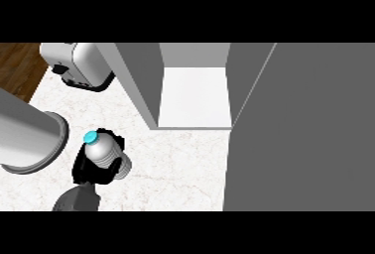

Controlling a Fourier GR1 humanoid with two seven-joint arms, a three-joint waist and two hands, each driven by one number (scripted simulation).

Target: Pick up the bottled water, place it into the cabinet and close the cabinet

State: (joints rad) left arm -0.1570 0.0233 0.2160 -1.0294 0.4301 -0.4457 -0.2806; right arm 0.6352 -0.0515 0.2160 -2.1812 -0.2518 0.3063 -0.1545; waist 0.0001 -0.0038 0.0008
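Bottle (102, 149), blue-capped, is seen gripped near the surface's (176, 163) left edge, well short of the cabinet (194, 94). It is wrapped by the black fingers of a hand (92, 171) at the end of a grey forearm coming in from the lower edge; which hand this is cannot be told with certainty, though its place at the view's left suggests the left one. No other hand is in view. The cabinet is standing open at the far edge, its pale shelf bare, its door (307, 129) swung out and filling the right side.

Trouble is expected on the way across: the bottle could be knocked against the cabinet's grey side wall, which juts between it and the opening, if it is carried straight over. Slipping is possible too, as the rounded body is held only around its middle. A toaster (77, 62) sits at the far left corner, and a big grey cylinder (33, 141) just beside the bottle could be clipped on lifting.
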